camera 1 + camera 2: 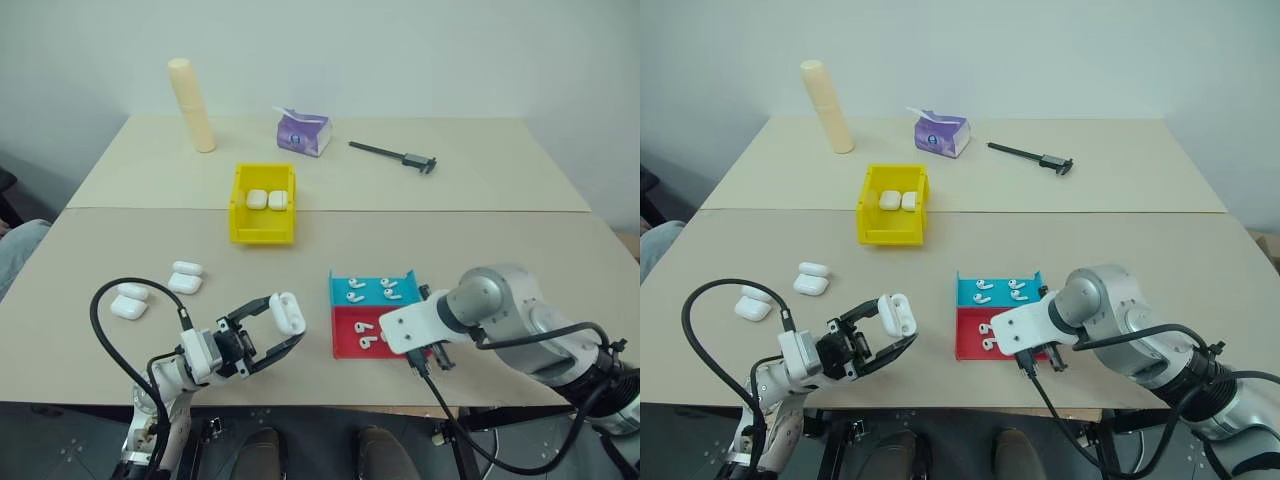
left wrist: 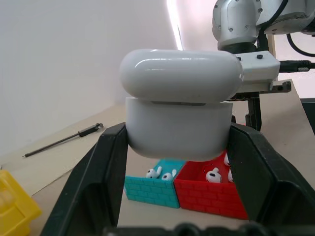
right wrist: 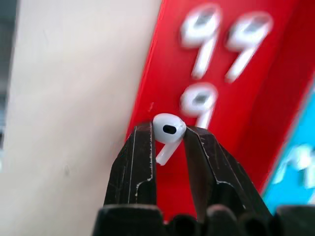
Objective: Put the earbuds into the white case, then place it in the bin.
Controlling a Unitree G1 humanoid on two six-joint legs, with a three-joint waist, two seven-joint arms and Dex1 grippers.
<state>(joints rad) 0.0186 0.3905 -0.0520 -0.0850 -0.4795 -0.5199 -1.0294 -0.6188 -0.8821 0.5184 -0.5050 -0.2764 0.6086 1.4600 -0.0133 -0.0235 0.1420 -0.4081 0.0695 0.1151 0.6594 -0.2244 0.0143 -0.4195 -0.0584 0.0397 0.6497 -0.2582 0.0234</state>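
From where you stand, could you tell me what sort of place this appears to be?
Probably a lab or test bench for sorting small items: two plain tables pushed together against a bare wall, a yellow bin holding white cases, red and teal trays of earbuds, and a caliper lying at the back.

You have a glossy white rounded earbud case (image 1: 287, 312) between the black fingers of the left gripper (image 1: 279, 329). Just beside it on the pale beige table (image 1: 500, 250): a shallow red plastic tray (image 2: 209, 199) and a shallow teal plastic tray (image 2: 150, 191), both with a brick pattern moulded on the outer walls, holding white buds. Beyond the case, a bright yellow plastic bin (image 1: 262, 226) with two white cases inside. The right gripper's (image 3: 169, 137) black fingers pinch a glossy white earbud (image 3: 168, 129) with a dark oval opening.
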